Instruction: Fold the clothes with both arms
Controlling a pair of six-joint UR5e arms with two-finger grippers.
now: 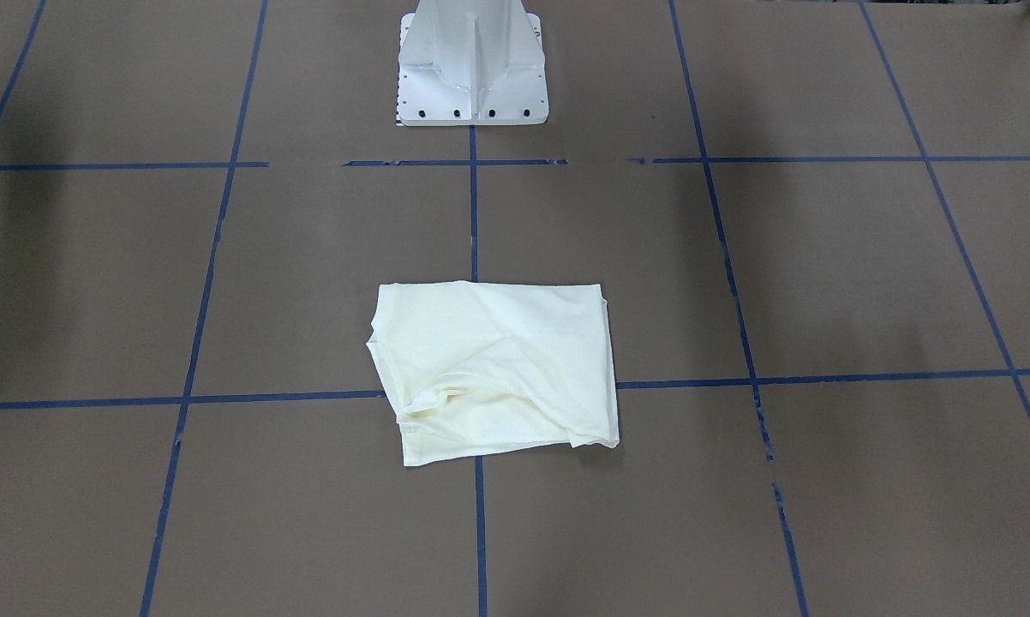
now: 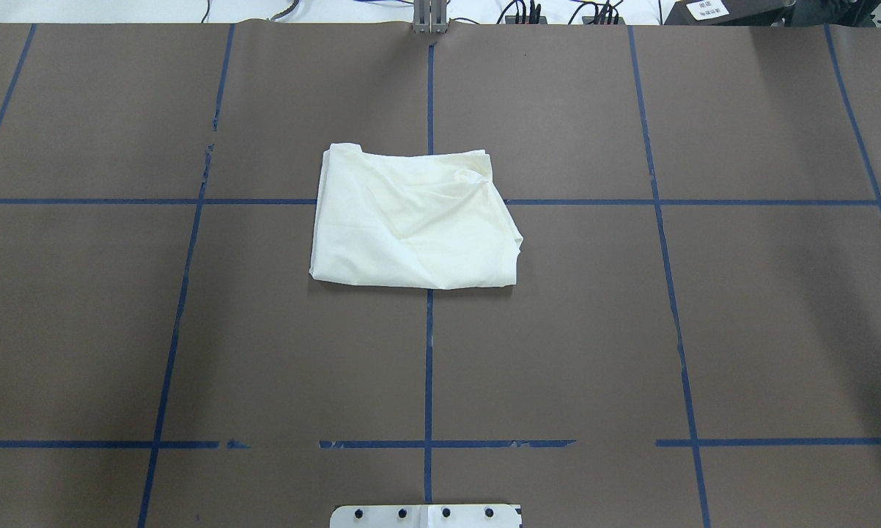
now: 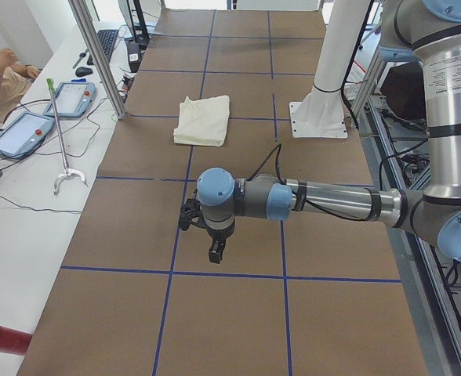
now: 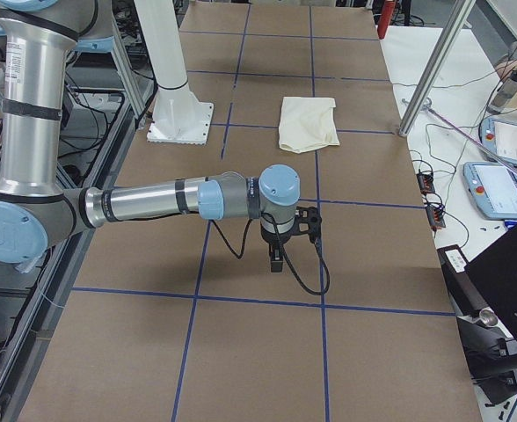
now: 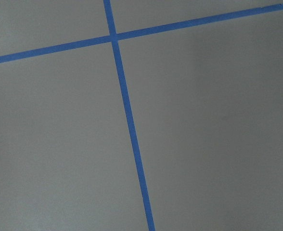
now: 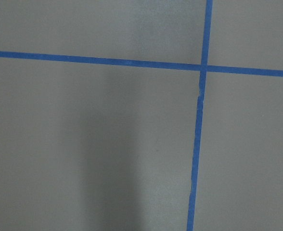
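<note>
overhead/front: opposed, steep, share T-shirt (image 2: 411, 220) | sides: along table (image 3: 230, 321) | wrists: close, downward

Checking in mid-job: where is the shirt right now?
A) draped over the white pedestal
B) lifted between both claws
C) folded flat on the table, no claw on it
C: the cream shirt lies as a folded rectangle on the brown table, with the left claw and right claw hanging far off it.
</note>
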